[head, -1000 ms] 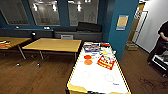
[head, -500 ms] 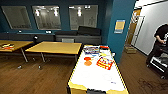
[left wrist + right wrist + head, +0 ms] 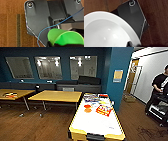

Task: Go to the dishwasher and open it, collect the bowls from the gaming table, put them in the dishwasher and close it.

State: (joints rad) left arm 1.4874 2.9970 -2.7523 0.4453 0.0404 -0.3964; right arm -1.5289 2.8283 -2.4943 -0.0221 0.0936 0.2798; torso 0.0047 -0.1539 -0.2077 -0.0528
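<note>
The room is dark blue with a brown floor (image 3: 37,127). Two wood tables (image 3: 57,95) stand off to the left, and a person (image 3: 160,84) stands by a cart (image 3: 160,109) at the far right.

The gaming table (image 3: 97,124) lies straight ahead of the robot. Its short yellow end faces the robot and its long axis runs directly away. The orange bowls (image 3: 87,108) sit about halfway down the table on its left half, touching or stacked; I can't tell which. They are just beside a red box (image 3: 103,110), and more boxes (image 3: 93,98) lie beyond.

As I judge it, the bowls are ahead and well out of reach, on the left arm's side, so a reach would have to go down the table's length or come in from its left flank.

Both arms look occupied. The left gripper (image 3: 60,45) appears clamped on the rim of a green bowl (image 3: 65,37), which is carried above the floor. The right gripper (image 3: 132,44) seems to pinch the edge of a large white bowl (image 3: 109,31) in the same way.

Since a second ago the whole scene has shifted slightly and the table looks a little farther away. That is the robot's own travel. The bowls and boxes lie as they did on the white top.
</note>
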